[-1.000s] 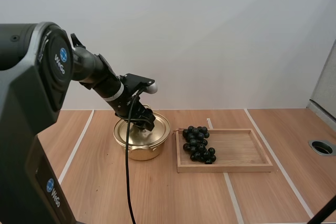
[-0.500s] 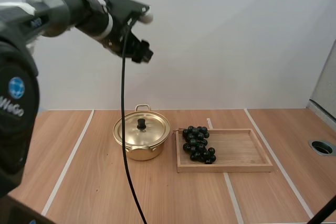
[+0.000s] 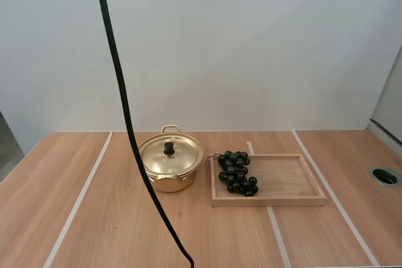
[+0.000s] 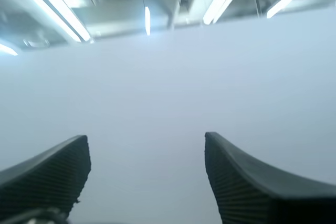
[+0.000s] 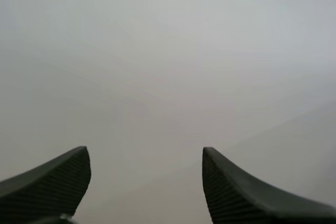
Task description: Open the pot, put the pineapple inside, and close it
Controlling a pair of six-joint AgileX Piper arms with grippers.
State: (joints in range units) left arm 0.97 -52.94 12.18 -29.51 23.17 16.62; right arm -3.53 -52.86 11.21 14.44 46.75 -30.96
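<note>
Left gripper (image 4: 145, 137): your two black fingers stand wide apart, nothing between them.
Pot: round gold metal pot (image 3: 166, 183) on the light wooden table (image 3: 113, 218); its gold lid with a black knob (image 3: 182, 154) sits shut on it.
Fruit: bunch of dark grapes (image 3: 235, 171) just right of the pot, lying in the left end of the shallow rectangular wooden tray (image 3: 270, 201).
Right gripper (image 5: 144, 150): fingers spread wide too, holding nothing.

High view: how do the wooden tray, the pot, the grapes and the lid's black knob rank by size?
Largest to smallest:
wooden tray
pot
bunch of grapes
black knob
All sit about equally far from the camera.
</note>
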